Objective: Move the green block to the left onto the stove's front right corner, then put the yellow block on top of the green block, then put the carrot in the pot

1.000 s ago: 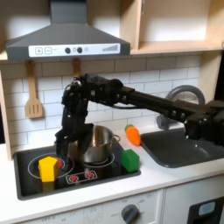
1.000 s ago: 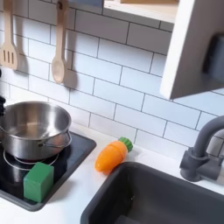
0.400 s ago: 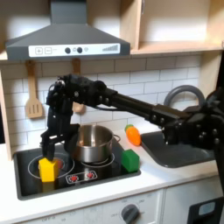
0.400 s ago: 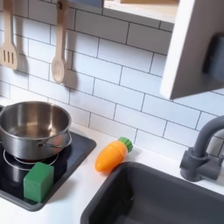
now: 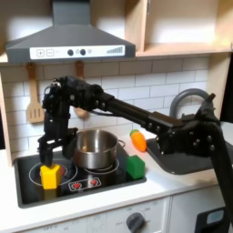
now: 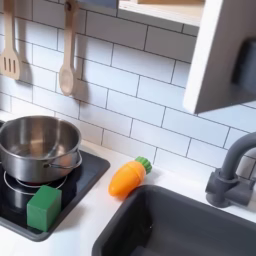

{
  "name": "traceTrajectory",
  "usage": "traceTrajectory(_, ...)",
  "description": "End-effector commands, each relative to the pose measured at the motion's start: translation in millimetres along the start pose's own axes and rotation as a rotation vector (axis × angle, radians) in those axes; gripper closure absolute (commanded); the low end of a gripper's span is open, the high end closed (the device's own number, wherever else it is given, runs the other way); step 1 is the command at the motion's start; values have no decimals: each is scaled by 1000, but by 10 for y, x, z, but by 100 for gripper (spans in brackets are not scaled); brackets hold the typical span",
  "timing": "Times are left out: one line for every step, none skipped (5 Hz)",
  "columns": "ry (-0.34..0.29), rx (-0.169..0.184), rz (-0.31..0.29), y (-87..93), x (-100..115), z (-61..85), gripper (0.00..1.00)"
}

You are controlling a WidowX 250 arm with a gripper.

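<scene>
The yellow block (image 5: pixel 50 176) stands on the front left of the black stove (image 5: pixel 27 188). Directly above it my gripper (image 5: pixel 48 155) hangs open, fingertips just over the block's top. The green block (image 5: pixel 135 167) sits on the stove's front right corner in the first exterior view, and the green block (image 6: pixel 43 207) lies in front of the pot in the second exterior view. Between the two blocks stands the steel pot (image 5: pixel 98 148); the pot (image 6: pixel 38 148) looks empty. To its right, the orange carrot (image 5: pixel 138 139) lies on the white counter, and the carrot (image 6: pixel 128 176) points its green tip toward the wall.
A dark sink (image 5: pixel 182 157) with a grey faucet (image 6: pixel 235 170) lies on the right in both exterior views. A wooden spatula (image 5: pixel 35 102) and spoon (image 6: pixel 67 60) hang on the tiled wall. A range hood (image 5: pixel 68 41) is overhead. My arm stretches across above the pot.
The gripper has swung from beside the pot toward the first exterior view's left and now sits over the yellow block. The blocks, pot and carrot have not moved.
</scene>
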State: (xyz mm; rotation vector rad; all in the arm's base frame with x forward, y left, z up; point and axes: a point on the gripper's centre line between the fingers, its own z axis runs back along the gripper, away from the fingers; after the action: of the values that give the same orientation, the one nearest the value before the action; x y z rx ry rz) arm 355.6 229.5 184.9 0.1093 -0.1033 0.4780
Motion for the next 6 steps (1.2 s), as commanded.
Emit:
traceTrajectory(17,35,-5,199,13,-41,0)
traceTrajectory(15,45,-20,231,-51,-51,0)
traceTrajectory(22,38,-20,305,-137,-54,0)
traceTrajectory(31,37,-31,319,-228,-58,0)
traceTrajectory(44,27,-22,325,-311,-46,0)
traceTrajectory(50,20,-2,318,-271,-62,0)
